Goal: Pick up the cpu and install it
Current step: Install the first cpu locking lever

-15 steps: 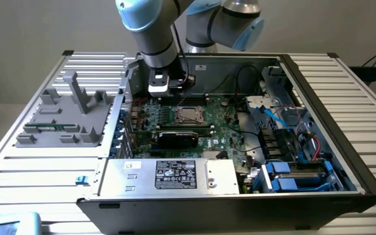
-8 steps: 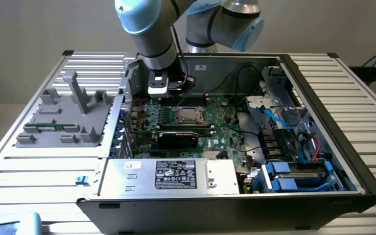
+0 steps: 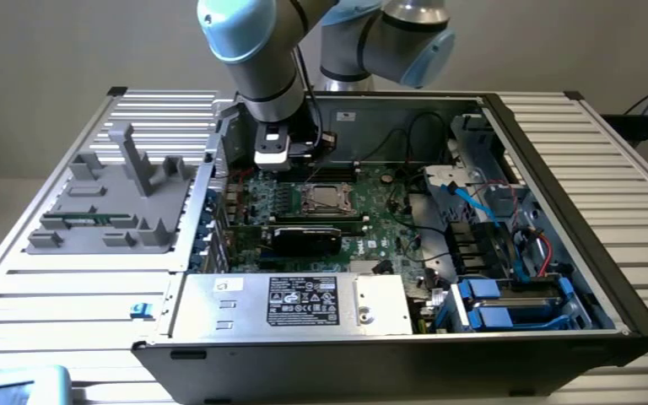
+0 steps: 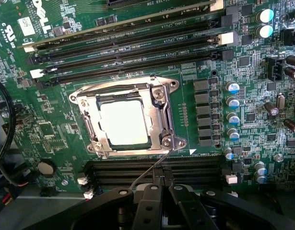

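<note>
Wrist view: the cpu (image 4: 123,123) lies flat inside the metal socket frame (image 4: 160,112) on the green motherboard (image 4: 195,62), its silvery top glaring bright. The end effector (image 4: 161,190) has its fingers (image 4: 148,203) pressed together with nothing between them, and it sits clear of the cpu. A thin metal lever (image 4: 146,171) runs from the frame's corner toward it. Exterior view: the arm reaches into the open computer case (image 3: 572,169) on the slatted table (image 3: 65,287), just beside the socket.

A plain beige wall (image 3: 54,42) rises behind the ribbed silver metal table (image 3: 65,295), under soft, even indoor light
</note>
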Controlling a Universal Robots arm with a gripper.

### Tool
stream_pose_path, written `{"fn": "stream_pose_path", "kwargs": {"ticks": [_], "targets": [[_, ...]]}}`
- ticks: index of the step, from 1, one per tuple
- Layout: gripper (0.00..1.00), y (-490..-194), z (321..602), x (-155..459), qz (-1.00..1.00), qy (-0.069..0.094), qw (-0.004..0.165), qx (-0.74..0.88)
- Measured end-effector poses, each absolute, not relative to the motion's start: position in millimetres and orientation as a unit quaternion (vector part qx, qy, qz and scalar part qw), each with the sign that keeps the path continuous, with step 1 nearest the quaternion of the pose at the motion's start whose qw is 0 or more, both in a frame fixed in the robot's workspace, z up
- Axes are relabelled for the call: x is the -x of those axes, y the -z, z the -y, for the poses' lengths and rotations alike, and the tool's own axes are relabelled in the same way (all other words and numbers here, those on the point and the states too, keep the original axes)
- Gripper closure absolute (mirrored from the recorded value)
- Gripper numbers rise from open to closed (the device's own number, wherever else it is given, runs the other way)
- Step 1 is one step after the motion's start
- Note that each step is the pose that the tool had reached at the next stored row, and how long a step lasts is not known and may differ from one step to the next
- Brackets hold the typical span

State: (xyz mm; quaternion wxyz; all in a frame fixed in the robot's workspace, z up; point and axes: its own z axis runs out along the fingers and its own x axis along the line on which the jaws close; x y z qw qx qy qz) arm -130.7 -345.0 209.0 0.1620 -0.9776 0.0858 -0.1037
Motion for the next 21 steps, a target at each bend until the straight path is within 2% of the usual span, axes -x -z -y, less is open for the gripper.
{"fn": "stream_pose_path", "kwargs": {"ticks": [21], "targets": [[0.89,-203.5,344.9,129.1,-0.085,0.107,0.162,0.977]]}}
